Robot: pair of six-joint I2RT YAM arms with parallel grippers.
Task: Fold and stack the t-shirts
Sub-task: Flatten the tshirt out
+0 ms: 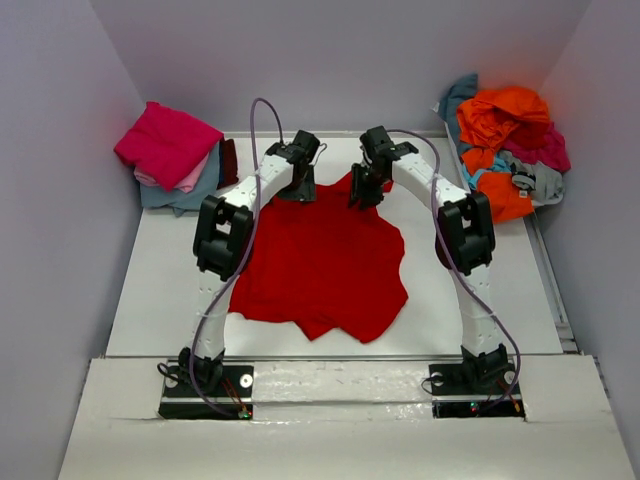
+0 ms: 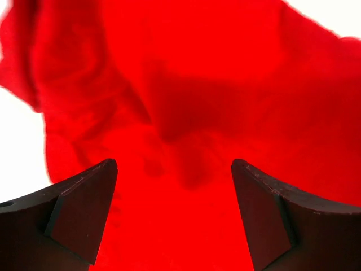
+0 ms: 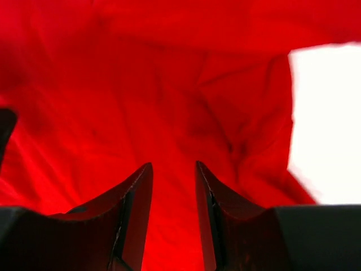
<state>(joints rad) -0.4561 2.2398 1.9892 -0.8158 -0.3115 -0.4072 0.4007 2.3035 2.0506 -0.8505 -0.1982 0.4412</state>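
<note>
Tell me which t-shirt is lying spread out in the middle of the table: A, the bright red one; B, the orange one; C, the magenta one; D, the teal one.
A: the bright red t-shirt alone lies spread across the middle of the table.

A lab test booth: bare grey walls (image 1: 340, 60) enclose a white table (image 1: 160, 290) with two bolted robot arms (image 1: 225, 235).

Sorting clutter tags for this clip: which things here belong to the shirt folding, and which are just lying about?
Job's own:
- red t-shirt, spread in the middle
- folded stack, far left corner
- unfolded pile, far right corner

Not part of it:
- white table
- purple cables
</note>
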